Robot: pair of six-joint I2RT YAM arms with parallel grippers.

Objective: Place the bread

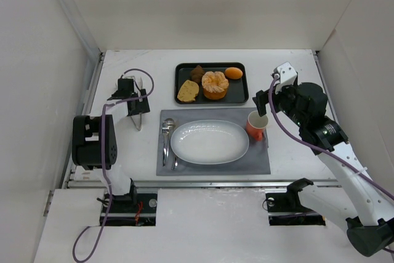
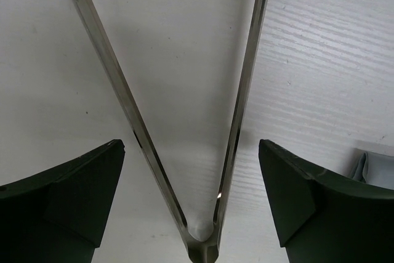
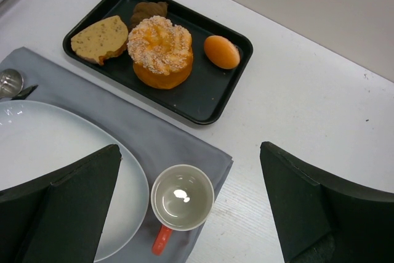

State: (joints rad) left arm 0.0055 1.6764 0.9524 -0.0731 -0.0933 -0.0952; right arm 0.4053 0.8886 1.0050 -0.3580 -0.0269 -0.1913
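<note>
Left gripper [image 2: 191, 152]: jaws spread, astride metal tongs [image 2: 203, 249], apparently not touching them. Bread [image 1: 188, 91]: lying flat at the left end of the black tray [image 1: 237, 92], beside the round orange food [image 1: 215, 84]. Right gripper [image 3: 189, 147]: jaws spread, empty, above the orange cup [image 3: 182, 196].

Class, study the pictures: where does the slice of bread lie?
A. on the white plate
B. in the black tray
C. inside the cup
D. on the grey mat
B: the bread lies at the left end of the black tray, next to the round orange food.
</note>
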